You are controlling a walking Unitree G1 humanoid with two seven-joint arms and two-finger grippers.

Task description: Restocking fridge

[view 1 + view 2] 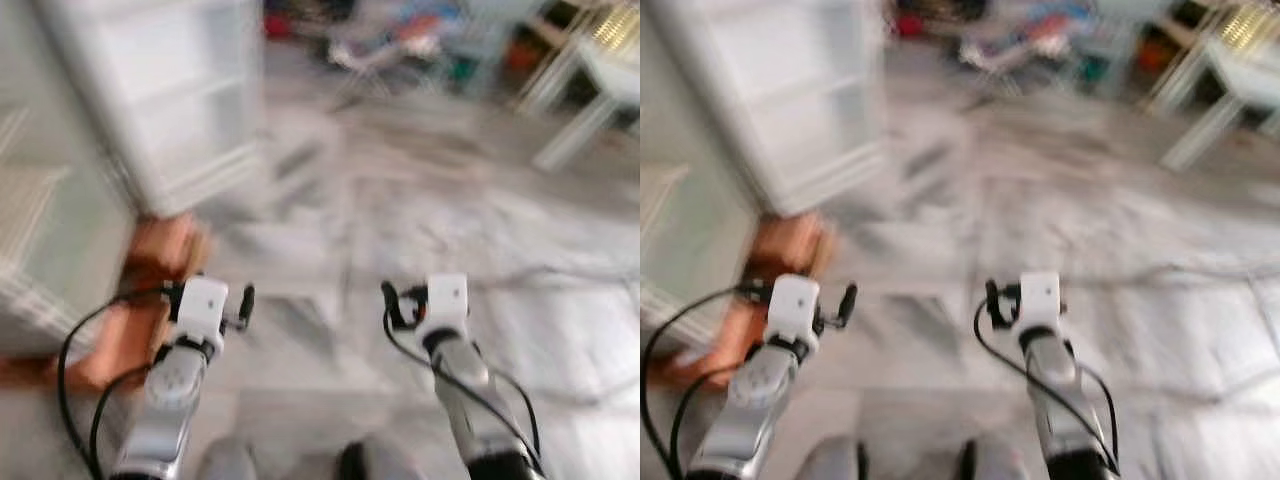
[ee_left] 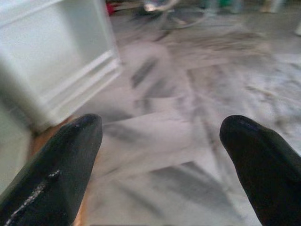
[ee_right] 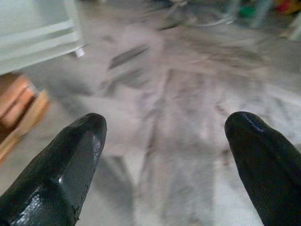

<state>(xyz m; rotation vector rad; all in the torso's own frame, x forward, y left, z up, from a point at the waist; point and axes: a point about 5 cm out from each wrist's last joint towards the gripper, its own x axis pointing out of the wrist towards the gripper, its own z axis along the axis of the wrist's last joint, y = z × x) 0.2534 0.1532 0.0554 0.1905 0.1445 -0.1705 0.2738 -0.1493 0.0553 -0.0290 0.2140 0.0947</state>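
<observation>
The picture is blurred by motion. A white unit with shelf-like ledges (image 1: 170,90) stands at the upper left; blur hides whether it is the fridge's door. Beside it at the far left is a pale surface with white racks (image 1: 30,220). Both arms reach forward low over the grey marbled floor (image 1: 400,220). My left gripper (image 2: 162,155) is open, with only floor between its black fingers (image 2: 56,174). My right gripper (image 3: 164,155) is also open and holds nothing. In the head views the left gripper (image 1: 208,298) hangs next to a brown box (image 1: 150,290).
The brown box lies on the floor at the foot of the white unit, also seen as the box (image 3: 19,103). Coloured clutter (image 1: 400,40) lies at the far back. White table legs (image 1: 580,100) stand at the upper right.
</observation>
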